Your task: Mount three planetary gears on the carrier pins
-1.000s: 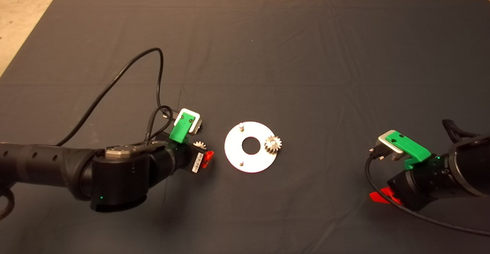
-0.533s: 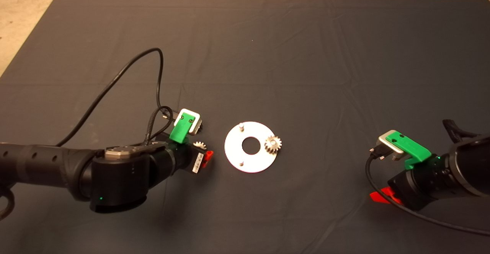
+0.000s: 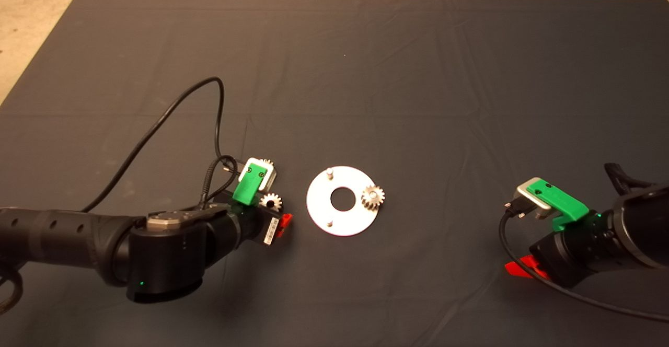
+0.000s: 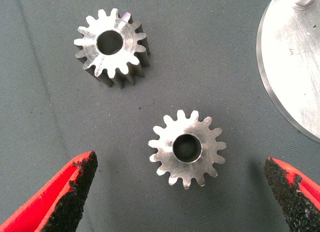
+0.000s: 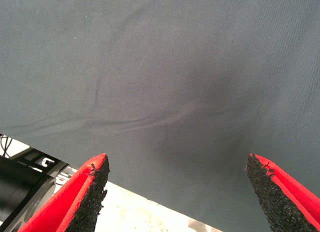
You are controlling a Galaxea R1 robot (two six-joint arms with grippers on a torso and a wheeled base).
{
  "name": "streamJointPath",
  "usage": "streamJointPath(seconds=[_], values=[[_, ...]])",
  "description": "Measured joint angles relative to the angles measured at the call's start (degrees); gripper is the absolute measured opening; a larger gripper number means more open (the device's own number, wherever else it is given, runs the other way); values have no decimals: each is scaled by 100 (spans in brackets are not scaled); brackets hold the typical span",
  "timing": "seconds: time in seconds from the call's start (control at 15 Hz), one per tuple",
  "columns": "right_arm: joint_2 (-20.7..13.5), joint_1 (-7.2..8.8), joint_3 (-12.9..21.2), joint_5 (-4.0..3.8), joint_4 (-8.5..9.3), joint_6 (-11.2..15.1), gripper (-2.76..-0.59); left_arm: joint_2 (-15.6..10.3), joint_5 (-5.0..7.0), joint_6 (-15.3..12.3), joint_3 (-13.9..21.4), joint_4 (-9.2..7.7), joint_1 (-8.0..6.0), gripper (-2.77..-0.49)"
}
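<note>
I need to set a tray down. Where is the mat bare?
The far half of the mat is bare, as is the stretch between the disc and right claw. Crowded: the left claw over two loose gears beside the disc.

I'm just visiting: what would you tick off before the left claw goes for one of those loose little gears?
1. Left gripper open: ok.
2. Nearer gear lying flat between the fingers, bore up: ok.
3. Second loose gear apart from it: ok.
4. Pins free on the disc: two bare, ok; one carries a gear.
5. Right gripper open, parked away over the mat's edge: ok.
6. Fingers low enough to grip: cannot tell.
</note>
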Motion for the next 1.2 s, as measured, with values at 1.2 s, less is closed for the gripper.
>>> streamJointPath(seconds=[1.2], values=[[0,2,1,2,0,0,-133,0,2,-1,-188,349,268,-100]])
